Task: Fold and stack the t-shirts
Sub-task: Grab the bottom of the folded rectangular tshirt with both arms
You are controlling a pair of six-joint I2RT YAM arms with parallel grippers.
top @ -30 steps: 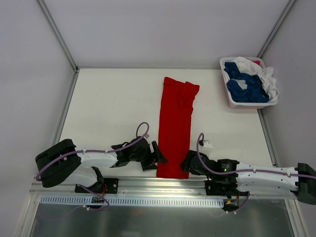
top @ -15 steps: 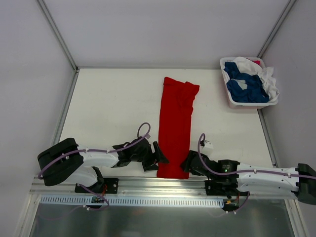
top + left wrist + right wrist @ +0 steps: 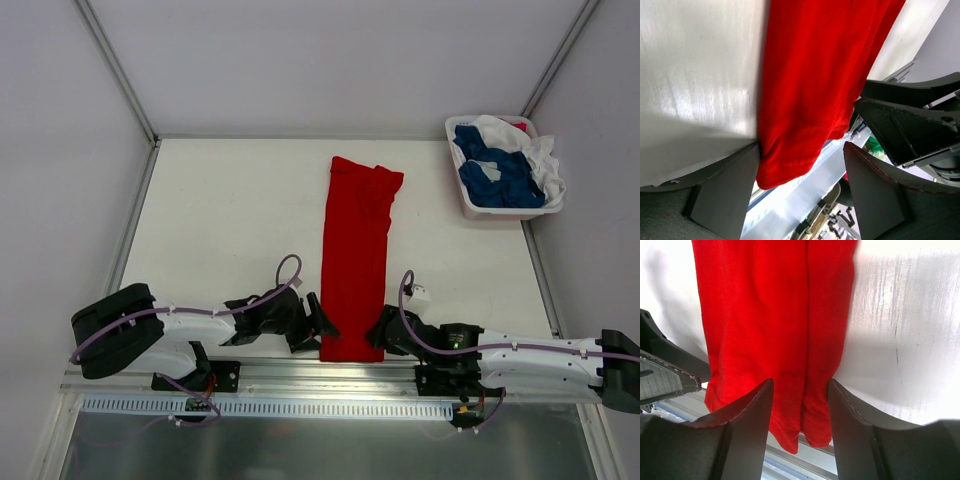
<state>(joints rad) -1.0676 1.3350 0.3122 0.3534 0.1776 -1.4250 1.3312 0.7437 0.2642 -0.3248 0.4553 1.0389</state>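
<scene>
White table (image 3: 220, 220) | red t-shirt (image 3: 355, 250) hem between left gripper (image 3: 326, 328), right gripper (image 3: 376, 336)

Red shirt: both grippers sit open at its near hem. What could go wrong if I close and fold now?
1. The red shirt lies in overlapping layers at the right gripper. It may pinch only some, and the strip could open when lifted.
2. The left gripper straddles just the hem corner, so the cloth may slip out.
3. The hem lies at the near edge of the table, where a gripper could catch.
</scene>
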